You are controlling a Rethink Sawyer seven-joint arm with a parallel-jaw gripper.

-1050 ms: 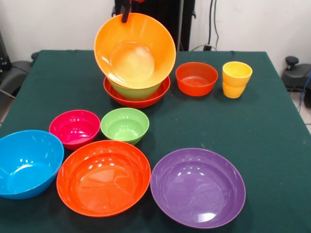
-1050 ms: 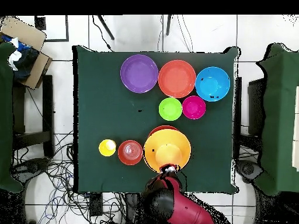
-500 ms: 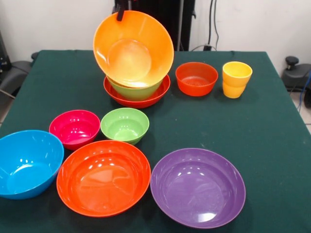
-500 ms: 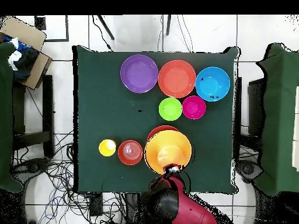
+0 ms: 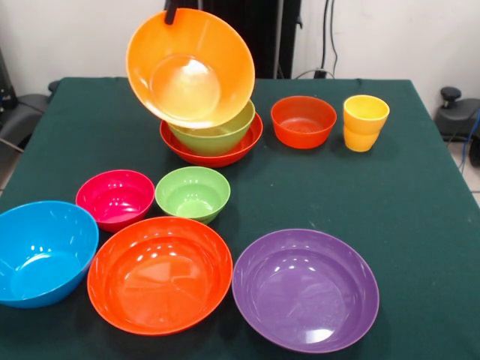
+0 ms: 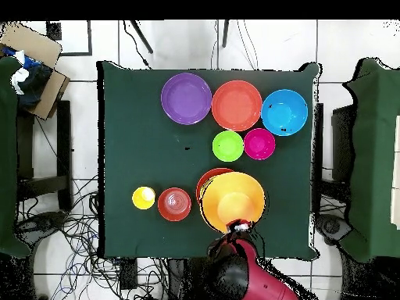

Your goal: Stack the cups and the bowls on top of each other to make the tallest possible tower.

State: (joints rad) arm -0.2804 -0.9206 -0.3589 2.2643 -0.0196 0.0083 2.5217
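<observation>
A large orange bowl [image 5: 190, 67] hangs steeply tilted, its inside facing the front camera. My gripper [image 5: 172, 10] is shut on its upper rim at the top of the front view. Its lower edge sits over a lime green bowl [image 5: 225, 133] nested in a wide red-orange bowl [image 5: 212, 153]; I cannot tell whether they touch. From overhead the orange bowl [image 6: 233, 201] covers most of that pair, with the gripper [image 6: 239, 226] at its lower rim. A small red-orange bowl [image 5: 303, 120] and stacked yellow cups [image 5: 365, 122] stand to the right.
On the green table [image 5: 420, 187] stand a magenta bowl [image 5: 115, 199], a small lime green bowl [image 5: 193, 193], a blue bowl [image 5: 41, 251], a big red-orange bowl [image 5: 159, 274] and a purple bowl [image 5: 305, 289]. The red arm [image 6: 258, 277] reaches in from below.
The orange bowl has risen and swung to the left in the front view with the gripper on its rim. More of the lime green bowl beneath now shows.
</observation>
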